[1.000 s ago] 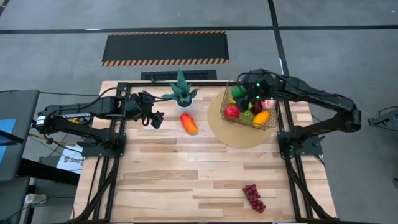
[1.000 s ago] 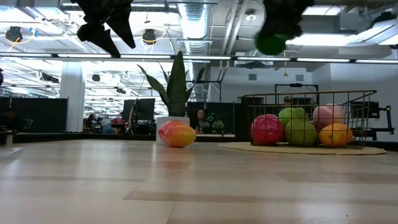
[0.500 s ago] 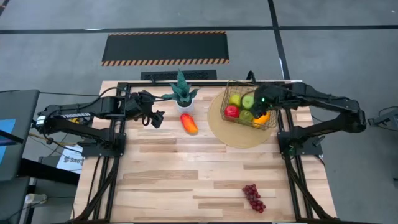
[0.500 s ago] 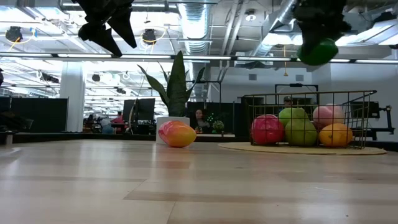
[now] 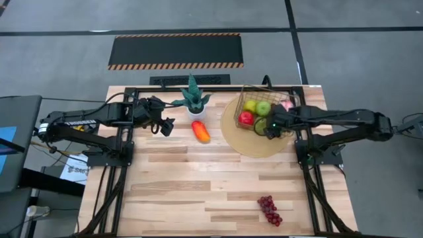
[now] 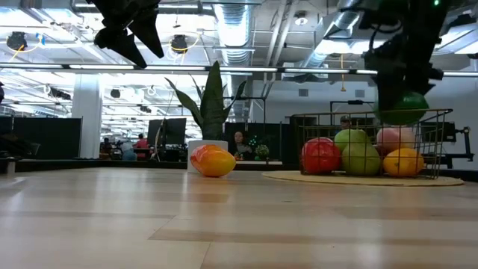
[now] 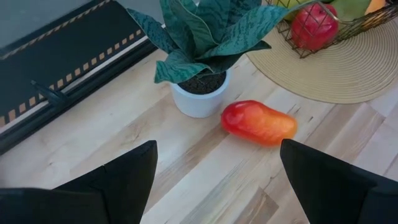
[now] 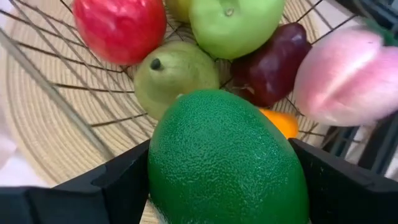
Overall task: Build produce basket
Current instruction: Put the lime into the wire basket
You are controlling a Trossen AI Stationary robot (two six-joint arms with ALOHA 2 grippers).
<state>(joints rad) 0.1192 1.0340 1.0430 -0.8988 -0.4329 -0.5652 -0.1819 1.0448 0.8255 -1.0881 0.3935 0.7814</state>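
My right gripper (image 5: 269, 125) is shut on a green avocado (image 8: 227, 162) and hovers over the near half of the brass wire basket (image 5: 246, 89). In the low view the avocado (image 6: 404, 107) hangs at the height of the basket rim (image 6: 441, 112). Inside the basket lie a red apple (image 5: 246, 118), green apples (image 5: 264, 108), a pear (image 8: 174, 78), a peach (image 8: 348, 78) and an orange fruit (image 6: 403, 161). A red-orange fruit (image 5: 200, 131) and purple grapes (image 5: 269, 209) lie on the table. My left gripper (image 5: 166, 125) waits open in the air, left of the plant. My right gripper pinches the avocado between its two fingers (image 8: 118, 180), one on each long side (image 8: 163, 171). The fingers come from above, slanting down. The avocado is lifted clear and hangs below the gripper, above the fruits in the basket.
A potted green plant (image 5: 193, 99) stands at the far edge between the arms. The basket sits on a round tan mat (image 5: 244, 144). Black frame rails (image 5: 106, 192) run along the table's sides. Bare wood lies in the middle of the table (image 5: 198, 178).
My right gripper has carried the avocado from over the basket's far side toward the near edge and lowered it to rim height. It has stayed shut on the avocado. The left arm has kept still.
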